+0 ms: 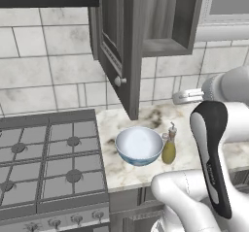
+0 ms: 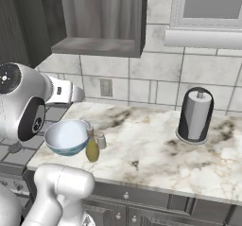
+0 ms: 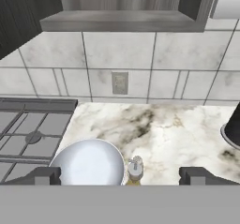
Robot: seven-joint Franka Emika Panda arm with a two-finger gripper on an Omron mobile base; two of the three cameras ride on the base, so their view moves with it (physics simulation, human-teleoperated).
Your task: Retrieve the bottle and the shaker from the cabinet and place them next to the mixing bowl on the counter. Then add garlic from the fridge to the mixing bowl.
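Bottle (image 2: 92,149) & shaker (image 2: 101,140) both stand on the counter (image 2: 156,149), just right of the mixing bowl (image 2: 66,136); bottle looks to touch the bowl's rim or nearly, shaker just behind it, small & partly hidden, so exact contact can't be told. Cabinet (image 1: 121,41) door hangs open above the bowl, shelf looks bare from what shows. So cabinet half of the job reads as done; step in hand, as I judge it, is pulling away & heading for the fridge for garlic. Gripper (image 3: 120,175) spread wide, nothing btwn the tips, held high up & back from the bottle w/ the bowl to the near left in hand view. To do this well: lift straight up before swinging, since the bottle is tall, narrow & ahead of & well below the fingers, a low sideways sweep would tip it into the bowl or knock the shaker. Watch the open door edge near the arm's path; go out toward the right, but not so far as the paper towel holder (image 2: 195,115) at far right. Stove (image 1: 48,163) lies left of the bowl, no reason to cross it. Keep jaws wide for the garlic pick; when back, drop from above bowl centre, approaching from the side away from the bottle
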